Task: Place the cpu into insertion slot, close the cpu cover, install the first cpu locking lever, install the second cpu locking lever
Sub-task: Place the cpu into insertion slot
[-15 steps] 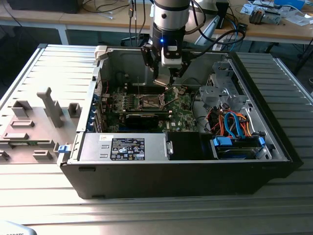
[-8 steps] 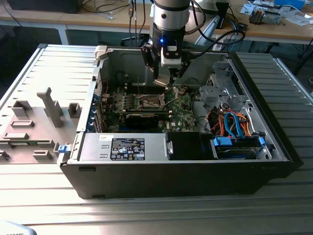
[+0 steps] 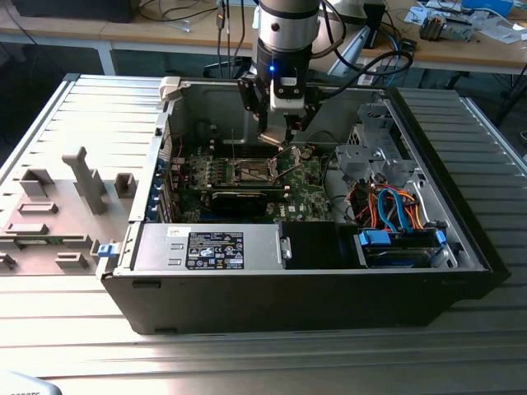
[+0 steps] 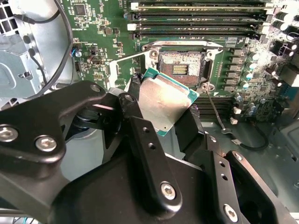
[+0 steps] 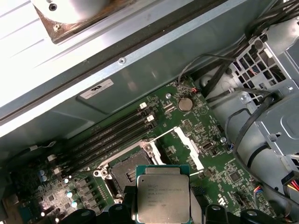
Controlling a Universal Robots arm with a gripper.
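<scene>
My gripper [image 4: 161,106] is shut on the cpu [image 4: 164,99], a flat square chip with a pale silver top and green edge, held tilted between the two black fingers. The cpu [image 5: 163,193] hangs a little above the green motherboard, just short of the insertion slot [image 4: 181,70], a dark square recess with a silvery rim and nothing in it. In the first wrist view the slot [image 5: 125,175] lies beside the chip, and the cpu cover [image 5: 188,143] stands swung open away from it. A thin wire lever [image 4: 214,108] is unlatched beside the socket. In the exterior view the gripper [image 3: 280,136] hovers over the board inside the open case.
Long black memory slots [image 4: 196,18] run beside the socket. A metal drive cage [image 3: 370,152] and bundled cables [image 3: 387,206] fill the exterior view's right of the case, with the power supply [image 3: 210,247] in front. Grey fixtures [image 3: 82,177] stand on the table to the exterior view's left.
</scene>
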